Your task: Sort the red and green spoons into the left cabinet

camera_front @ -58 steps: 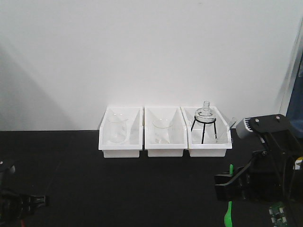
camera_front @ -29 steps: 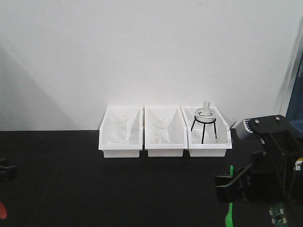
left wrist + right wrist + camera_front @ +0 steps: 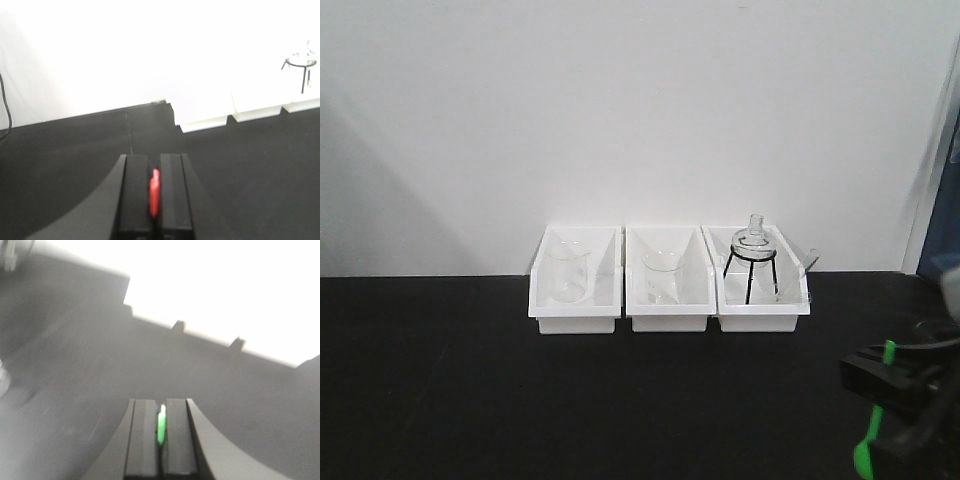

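At 12 o'clock, bins (image 3: 669, 322): I count three, white.
Left gripper (image 3: 154, 166): jaws clamped on one red spoon (image 3: 154, 194).
Right gripper (image 3: 161, 410): 4 o'clock on my front camera, pinching one green spoon (image 3: 161, 430).

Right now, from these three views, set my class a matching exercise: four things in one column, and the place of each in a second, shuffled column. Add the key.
Things
1. red spoon
2. green spoon
3. round flask
4. taller beaker

Places
A. in the right bin
B. clamped in the left gripper
C. in the left bin
D. clamped in the right gripper

Pairs: 1-B, 2-D, 3-A, 4-C
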Tool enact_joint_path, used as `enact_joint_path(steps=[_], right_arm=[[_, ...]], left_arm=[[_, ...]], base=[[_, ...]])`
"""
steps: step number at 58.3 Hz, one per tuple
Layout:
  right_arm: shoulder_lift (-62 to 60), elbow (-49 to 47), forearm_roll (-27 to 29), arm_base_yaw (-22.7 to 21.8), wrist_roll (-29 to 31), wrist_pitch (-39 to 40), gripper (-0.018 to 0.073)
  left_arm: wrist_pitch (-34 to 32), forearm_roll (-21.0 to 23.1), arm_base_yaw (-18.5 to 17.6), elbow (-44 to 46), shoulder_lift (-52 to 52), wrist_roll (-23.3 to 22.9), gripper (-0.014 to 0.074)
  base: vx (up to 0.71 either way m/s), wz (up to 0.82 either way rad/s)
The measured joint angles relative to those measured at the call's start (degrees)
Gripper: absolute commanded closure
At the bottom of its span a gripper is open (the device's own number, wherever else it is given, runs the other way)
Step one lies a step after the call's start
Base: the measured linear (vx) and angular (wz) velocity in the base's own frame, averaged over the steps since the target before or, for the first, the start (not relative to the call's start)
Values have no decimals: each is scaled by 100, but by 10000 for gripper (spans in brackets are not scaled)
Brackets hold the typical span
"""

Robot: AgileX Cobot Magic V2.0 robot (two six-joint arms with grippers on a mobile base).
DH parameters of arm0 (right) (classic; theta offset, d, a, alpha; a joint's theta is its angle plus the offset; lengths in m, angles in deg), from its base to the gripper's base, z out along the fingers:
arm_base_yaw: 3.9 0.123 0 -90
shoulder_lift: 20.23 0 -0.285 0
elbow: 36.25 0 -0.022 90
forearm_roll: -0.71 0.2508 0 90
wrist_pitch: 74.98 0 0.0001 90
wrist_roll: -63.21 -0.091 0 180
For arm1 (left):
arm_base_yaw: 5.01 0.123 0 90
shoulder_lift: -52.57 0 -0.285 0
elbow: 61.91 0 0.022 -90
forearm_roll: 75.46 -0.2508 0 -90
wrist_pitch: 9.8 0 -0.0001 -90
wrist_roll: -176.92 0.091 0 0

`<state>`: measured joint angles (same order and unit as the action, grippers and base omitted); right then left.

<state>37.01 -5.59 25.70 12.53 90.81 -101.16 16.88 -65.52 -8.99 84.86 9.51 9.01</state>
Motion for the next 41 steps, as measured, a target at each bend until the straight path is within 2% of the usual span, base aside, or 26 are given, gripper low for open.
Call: enact_joint_path(steps=[13, 22, 41], right_arm=[[-1480, 1124, 5, 0, 29, 534, 563], [-2006, 1572, 5, 0, 43, 578, 563], [-2150, 1685, 224, 0, 21, 326, 563]], left_arm=[[-424, 532, 0, -1156, 1128, 5, 600], [-749, 678, 0, -1700, 1630, 5, 600], [-754, 693, 0, -1845, 1683, 5, 600]], base=[[0, 0], [0, 0], [0, 0]])
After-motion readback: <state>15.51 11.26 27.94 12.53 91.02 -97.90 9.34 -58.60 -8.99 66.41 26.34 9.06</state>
